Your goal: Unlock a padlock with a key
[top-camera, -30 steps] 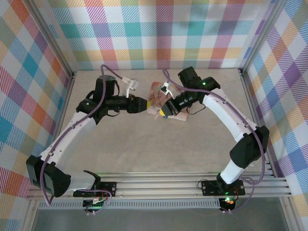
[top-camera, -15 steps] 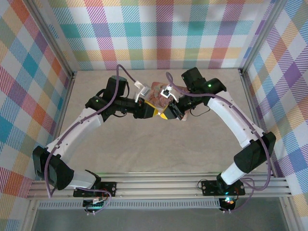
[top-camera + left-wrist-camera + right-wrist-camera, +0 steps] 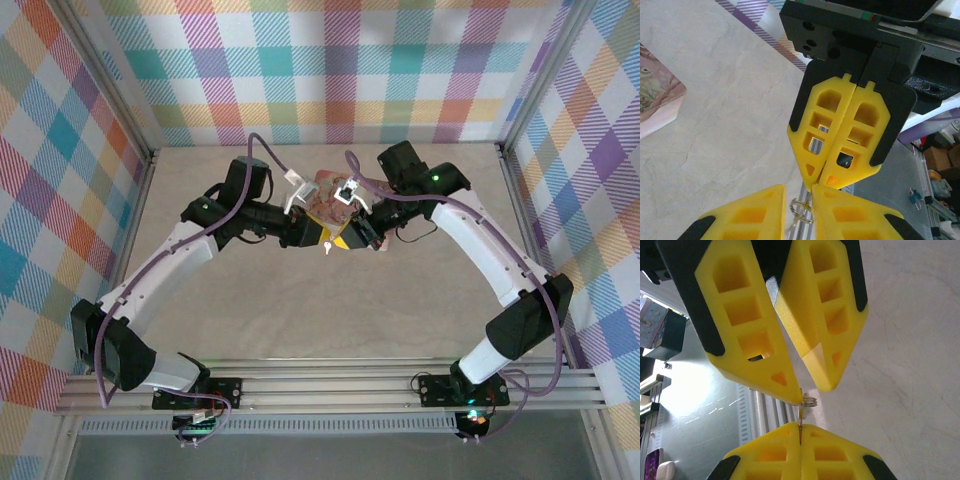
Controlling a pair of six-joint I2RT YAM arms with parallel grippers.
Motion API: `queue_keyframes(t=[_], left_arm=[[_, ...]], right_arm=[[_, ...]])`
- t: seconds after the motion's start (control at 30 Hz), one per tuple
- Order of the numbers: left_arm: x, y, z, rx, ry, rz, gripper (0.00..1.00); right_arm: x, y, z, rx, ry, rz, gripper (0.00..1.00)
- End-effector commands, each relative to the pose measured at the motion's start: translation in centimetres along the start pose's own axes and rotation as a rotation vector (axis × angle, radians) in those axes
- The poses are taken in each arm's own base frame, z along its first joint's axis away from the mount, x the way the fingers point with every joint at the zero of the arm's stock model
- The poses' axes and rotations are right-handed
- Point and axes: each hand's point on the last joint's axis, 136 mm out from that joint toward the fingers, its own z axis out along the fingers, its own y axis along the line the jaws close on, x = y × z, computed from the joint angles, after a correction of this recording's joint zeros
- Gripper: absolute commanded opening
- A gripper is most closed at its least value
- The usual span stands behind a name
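Note:
My two grippers meet tip to tip above the middle of the table. My right gripper is shut on the key, a thin metal blade pinched between its yellow tips. The key's small wire ring sticks out into the gap of my left gripper, whose jaws stand a little apart around it. One left fingertip touches the ring. From above, the key hangs just below the left gripper and the right gripper. The padlock is hidden.
A flat pink illustrated box lies on the table under and behind the two wrists; its corner shows in the left wrist view. Aluminium rails run along the near edge. Plaid walls close in the left, back and right.
My left arm has swung right until its tips meet the right gripper, and its jaws have narrowed around the key ring. The right gripper has stayed shut on the key.

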Motion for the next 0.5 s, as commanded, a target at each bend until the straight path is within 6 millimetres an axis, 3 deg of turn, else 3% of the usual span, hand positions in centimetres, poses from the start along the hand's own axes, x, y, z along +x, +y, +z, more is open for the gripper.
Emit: queue_keyframes(t=[0.0,0.2,0.27,0.4,0.47], left_arm=[[0.0,-0.5,0.5,0.023,0.022,0.019,0.20],[0.5,-0.6,0.6,0.032,0.053,0.011,0.02],[0.6,-0.4,0.6,0.013,0.057,0.012,0.00],[0.2,1.7,-0.1,-0.142,0.009,0.043,0.00],[-0.4,2.9,-0.8,-0.240,-0.052,0.067,0.00]], right_arm=[[-0.4,1.3,0.0,-0.062,-0.028,-0.041,0.00],[-0.6,1.0,-0.1,-0.042,-0.040,-0.037,0.00],[-0.8,0.3,-0.2,-0.002,-0.053,-0.019,0.00],[-2.6,-2.9,-1.8,0.158,-0.180,0.138,0.22],[-3.2,-4.5,-3.2,0.212,-0.265,0.287,0.27]])
